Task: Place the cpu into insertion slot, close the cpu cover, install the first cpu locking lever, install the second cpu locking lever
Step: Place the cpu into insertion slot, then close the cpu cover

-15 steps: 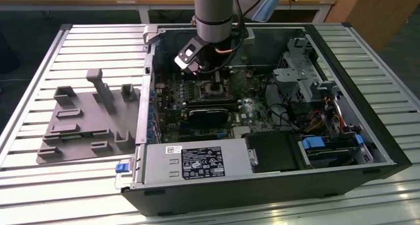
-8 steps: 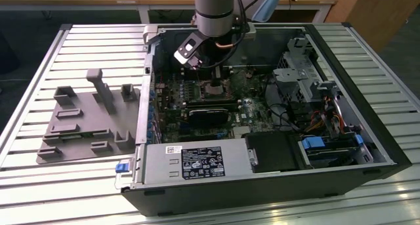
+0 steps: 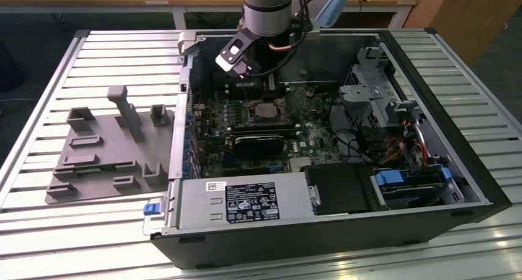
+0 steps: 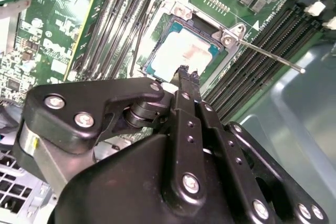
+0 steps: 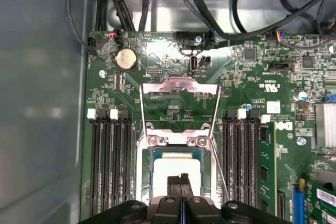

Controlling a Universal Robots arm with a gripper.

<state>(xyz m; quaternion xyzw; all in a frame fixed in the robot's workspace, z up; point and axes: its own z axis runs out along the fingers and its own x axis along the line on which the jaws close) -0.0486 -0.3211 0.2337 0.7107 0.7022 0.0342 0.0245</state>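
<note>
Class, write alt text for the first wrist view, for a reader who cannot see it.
The gripper, fingers shut, points at the cpu lying in its socket on the green motherboard. The cpu cover is flipped open beyond it.

In the upper middle of the exterior view the arm (image 3: pixel 266 5) is a silver-grey cylinder ringed by a dark band; a pale blue cap (image 3: pixel 334 8) sits beside it, toward the exterior view's right; below, a black wrist carries a white-faced block (image 3: pixel 231 54) and a thin coppery cable loop (image 3: pixel 282 46); the tool (image 4: pixel 187 73) is matte black, built of rounded link plates pinned with silver screws (image 4: pixel 190 183); its two slim fingers (image 4: pixel 182 106) meet along a hairline seam in both wrist views.
</note>
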